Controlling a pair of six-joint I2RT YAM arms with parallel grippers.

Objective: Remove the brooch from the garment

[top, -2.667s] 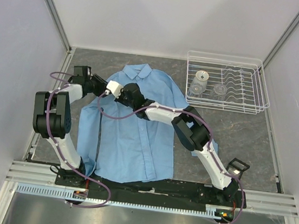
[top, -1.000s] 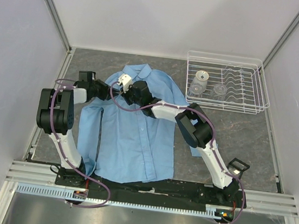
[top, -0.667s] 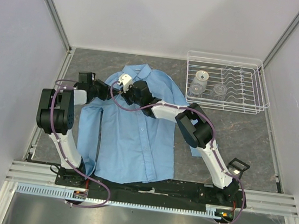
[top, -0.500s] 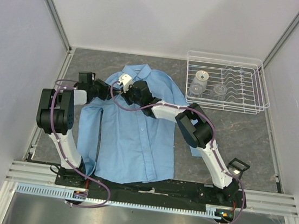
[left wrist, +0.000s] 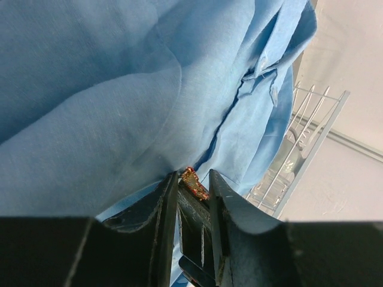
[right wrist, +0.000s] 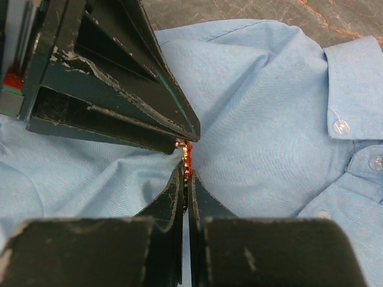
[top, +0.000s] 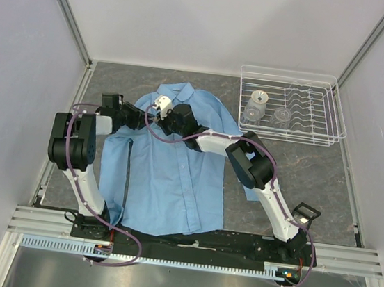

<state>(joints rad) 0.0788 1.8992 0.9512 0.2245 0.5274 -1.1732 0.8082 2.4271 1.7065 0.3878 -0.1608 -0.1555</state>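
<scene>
Brooch (right wrist: 187,154) nipped at the tips of right gripper (right wrist: 186,170), jaws almost closed on it.
Pinned high on garment (top: 174,176) near the collar; left gripper (left wrist: 191,174) jaws part open around the brooch, above the counter (top: 301,171).

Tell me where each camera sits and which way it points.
Top external: fixed above and behind the bases, looking down on the table; both arms show, meeting over the shirt.
Left wrist: on the left arm, looking low across the shirt towards the dish rack; the left claw frames the brooch.
Right wrist: on the right arm, looking down on the shirt; the right claw shows at the bottom, tips at the brooch.
Shared: both wrist views show the brooch.
</scene>
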